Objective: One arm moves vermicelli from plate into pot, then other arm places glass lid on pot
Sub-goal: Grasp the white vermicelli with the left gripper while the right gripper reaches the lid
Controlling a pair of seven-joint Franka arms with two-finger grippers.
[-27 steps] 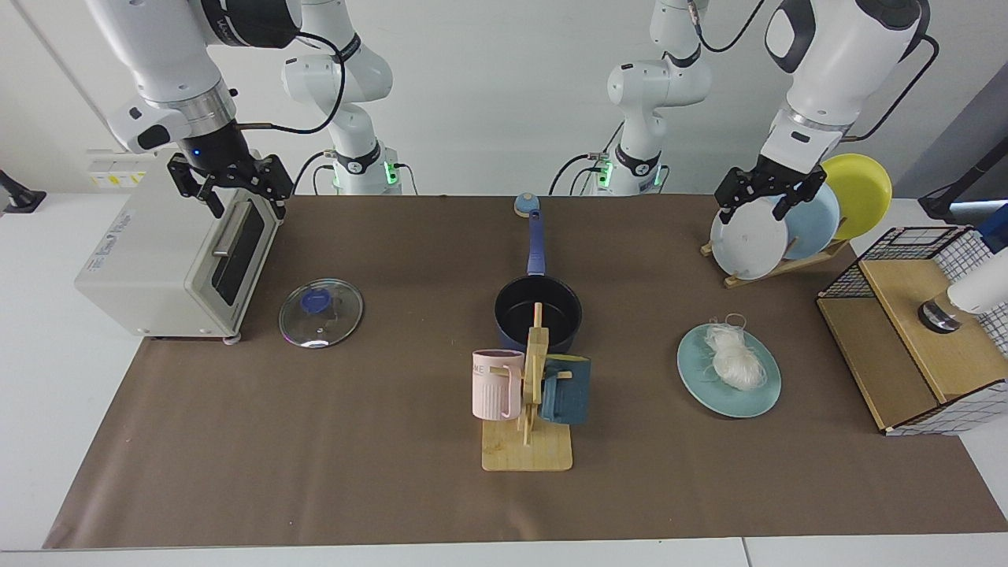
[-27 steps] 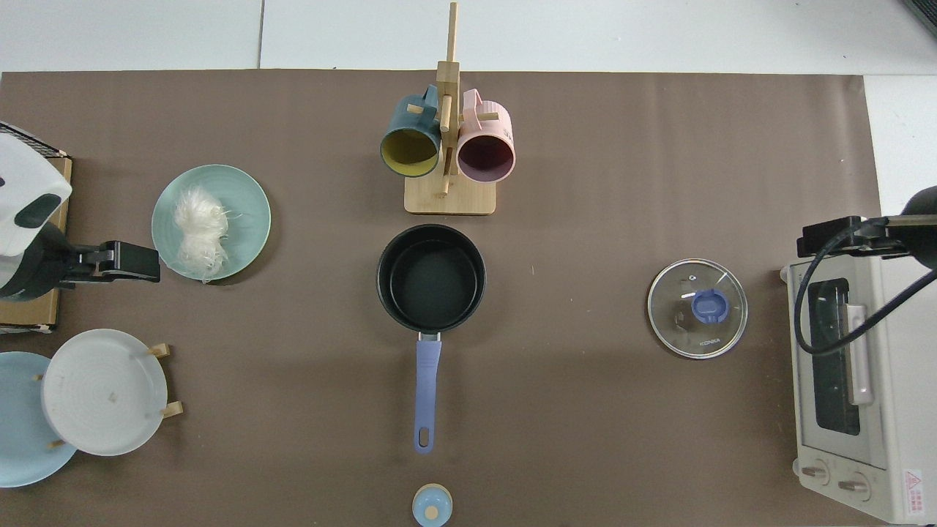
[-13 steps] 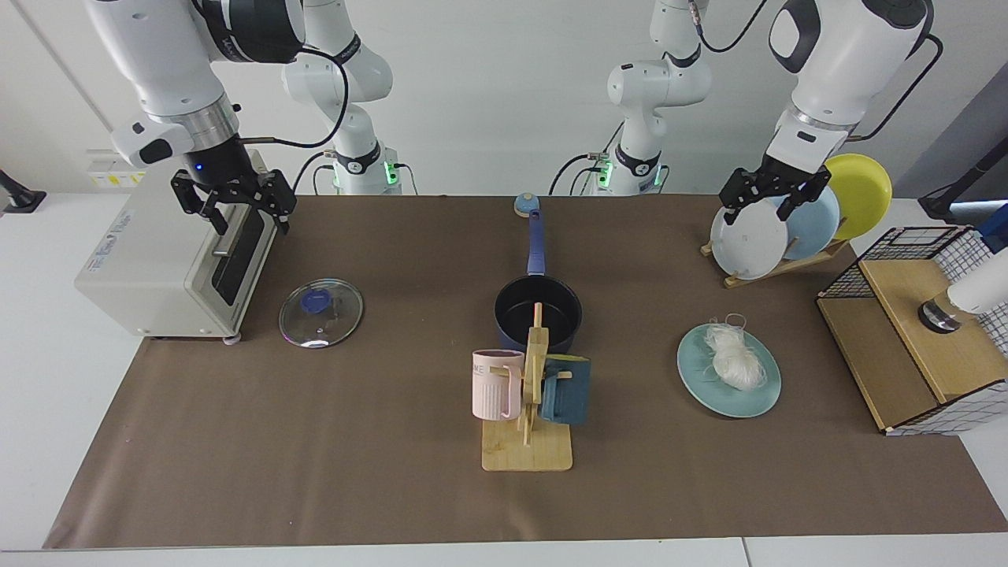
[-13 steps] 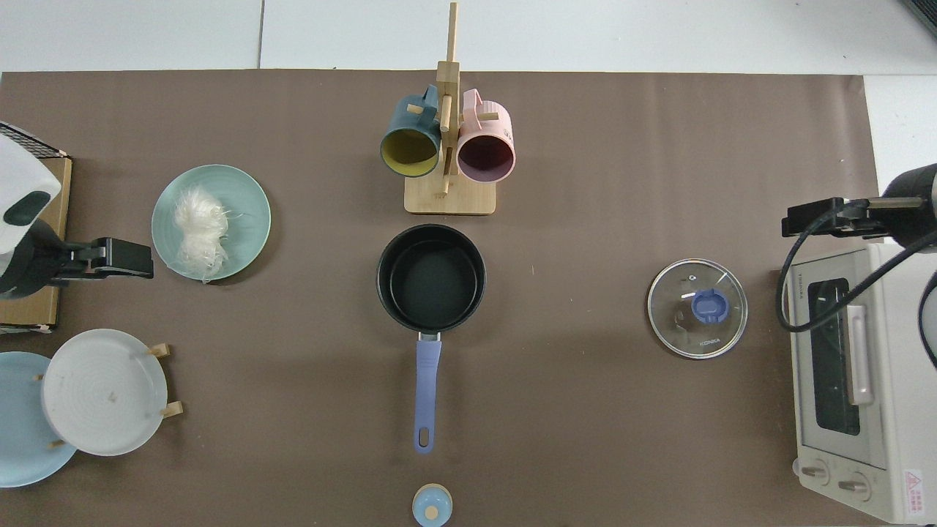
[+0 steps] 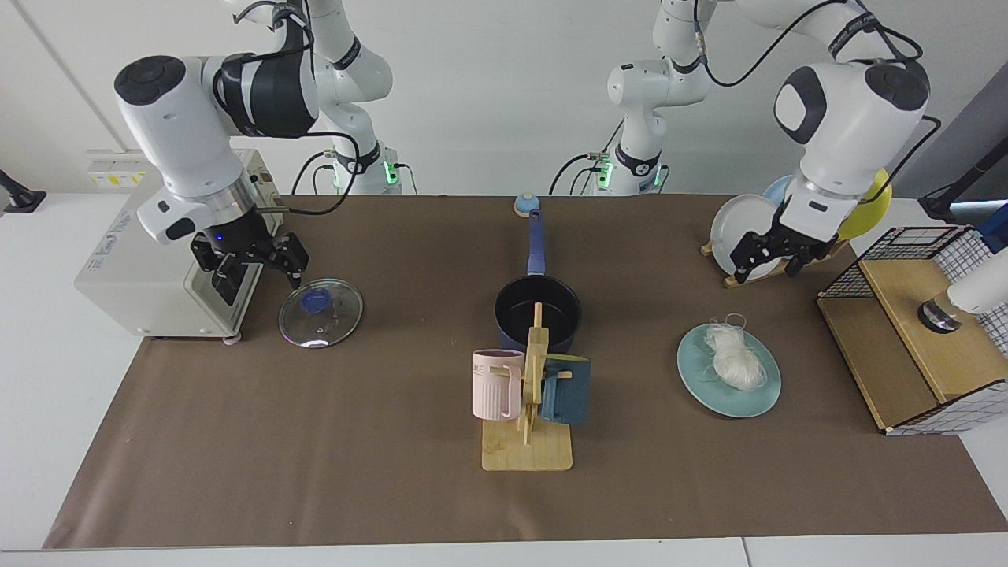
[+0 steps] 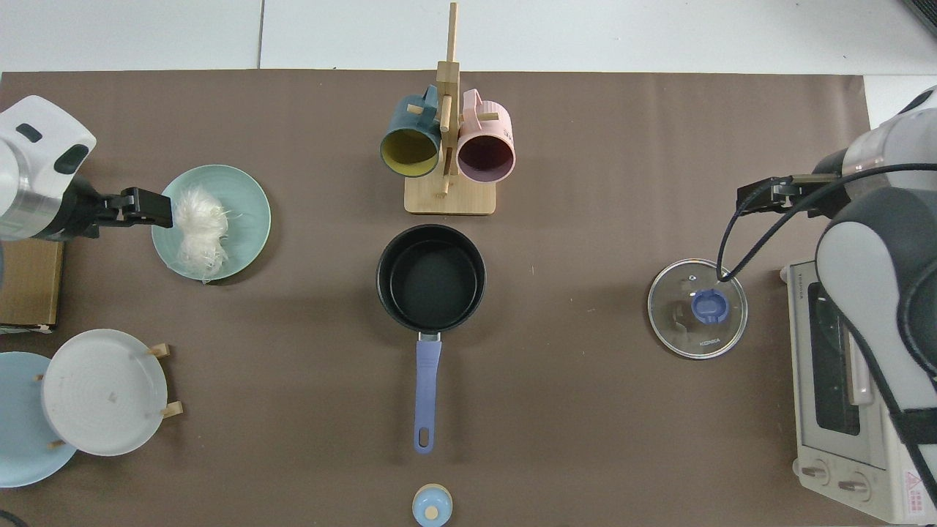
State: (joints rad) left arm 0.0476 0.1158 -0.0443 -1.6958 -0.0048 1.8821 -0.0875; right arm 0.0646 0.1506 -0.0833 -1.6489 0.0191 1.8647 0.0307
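The white vermicelli (image 5: 734,358) (image 6: 196,227) lies in a bundle on the teal plate (image 5: 713,394) (image 6: 249,208). My left gripper (image 5: 768,266) (image 6: 150,207) hangs open and empty above and behind the plate, in front of the plate rack. The navy pot (image 5: 538,311) (image 6: 430,277) stands empty mid-table, its blue handle pointing toward the arm bases. The glass lid (image 5: 320,313) (image 6: 697,307) with its blue knob lies flat beside the toaster oven. My right gripper (image 5: 258,277) (image 6: 758,196) hovers open and empty just off the lid's rim, on the oven side.
A wooden mug rack (image 5: 526,449) with a pink mug (image 5: 496,383) and a dark blue mug (image 5: 565,390) stands just in front of the pot. A toaster oven (image 5: 150,252), a plate rack (image 5: 744,228), a wire-and-wood box (image 5: 913,339) and a small blue knob (image 5: 526,205) ring the mat.
Both arms have come down and toward the table's middle. The left gripper moved from the plate rack toward the teal plate. The right gripper moved from the oven's top to beside the lid.
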